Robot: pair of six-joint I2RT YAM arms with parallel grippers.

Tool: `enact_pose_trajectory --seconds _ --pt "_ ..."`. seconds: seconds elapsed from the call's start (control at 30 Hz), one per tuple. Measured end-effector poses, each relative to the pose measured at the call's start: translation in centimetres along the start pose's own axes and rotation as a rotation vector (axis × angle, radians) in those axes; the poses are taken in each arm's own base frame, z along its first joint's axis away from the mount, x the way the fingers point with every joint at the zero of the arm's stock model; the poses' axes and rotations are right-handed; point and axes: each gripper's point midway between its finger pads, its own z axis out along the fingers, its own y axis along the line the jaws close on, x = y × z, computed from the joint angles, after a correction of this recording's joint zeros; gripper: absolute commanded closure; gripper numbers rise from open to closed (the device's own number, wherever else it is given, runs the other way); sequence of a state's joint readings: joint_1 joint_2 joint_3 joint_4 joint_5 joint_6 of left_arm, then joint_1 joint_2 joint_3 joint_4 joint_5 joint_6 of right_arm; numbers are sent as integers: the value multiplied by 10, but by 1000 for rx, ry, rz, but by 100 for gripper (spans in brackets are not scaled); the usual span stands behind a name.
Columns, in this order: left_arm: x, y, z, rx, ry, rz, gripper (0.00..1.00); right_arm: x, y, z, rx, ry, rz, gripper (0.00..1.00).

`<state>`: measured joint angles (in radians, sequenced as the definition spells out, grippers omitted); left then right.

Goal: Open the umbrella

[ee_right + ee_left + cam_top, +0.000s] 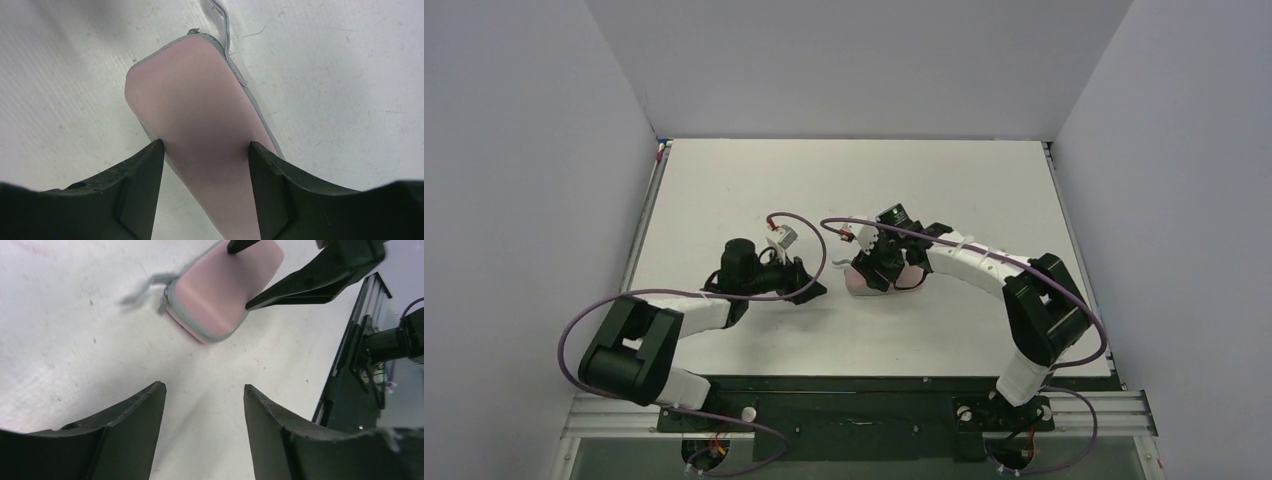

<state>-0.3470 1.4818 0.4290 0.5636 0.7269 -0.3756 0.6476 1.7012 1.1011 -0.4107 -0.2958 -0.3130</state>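
Closest to the right wrist lens, the right hand (206, 144) is closed onto the sleeve pouch (195, 100). One black finger presses each long side, and the soft pink body runs forward from between them. Beyond the fingertips the pouch ends in a rounded corner edged with grey trim, and a braided grey cord (227, 40) leads on from there out of the picture. Whether the umbrella is inside the pouch cannot be told; none of its fabric, shaft or handle shows.

On both sides of this hand the white tabletop (350, 75) is bare. In the top view, open surface runs far ahead of both hands to the walls (854, 60) that close in three sides. Behind the hands, the near edge ends at a dark rail (854, 385).

The left hand (204, 386) has its fingers apart with only tabletop between them, and touches nothing. Ahead of it and a little to its right lies the same pouch end, near but apart. This view shows what the right wrist cannot: the right hand's two fingers from outside, crossing the pouch. The cord is only a grey blur here.

From above, the two hands face each other near mid-table. The right hand hides most of the pouch, and purple cables (799, 225) arch over both wrists.
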Motion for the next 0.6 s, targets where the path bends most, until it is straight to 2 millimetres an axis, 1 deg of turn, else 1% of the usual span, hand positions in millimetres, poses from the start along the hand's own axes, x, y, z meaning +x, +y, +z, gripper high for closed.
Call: enact_pose_trajectory --seconds 0.03,0.1,0.17,0.2,0.27,0.33,0.37,0.43,0.6 --pt "-6 -2 -2 0 -15 48 35 1 0 -1 -15 2 -15 61" --pt "-15 -7 -5 4 -40 170 34 6 -1 -4 -56 11 -47 61" --pt "-17 -15 -5 13 -49 284 33 12 -2 -8 -87 23 -71 61" --pt "-15 -20 -3 22 -47 329 33 15 -3 -10 -102 30 -87 61" --pt "-2 -33 1 47 -29 441 34 21 -3 -14 -129 44 -121 61" --pt "19 -45 7 88 5 531 36 24 -2 -16 -151 56 -162 62" --pt "28 -47 10 101 24 563 37 26 -2 -17 -159 62 -176 63" --pt "41 -46 16 110 54 599 40 29 -1 -18 -174 75 -209 63" --pt "63 -29 33 94 113 654 48 32 0 -20 -202 91 -260 64"
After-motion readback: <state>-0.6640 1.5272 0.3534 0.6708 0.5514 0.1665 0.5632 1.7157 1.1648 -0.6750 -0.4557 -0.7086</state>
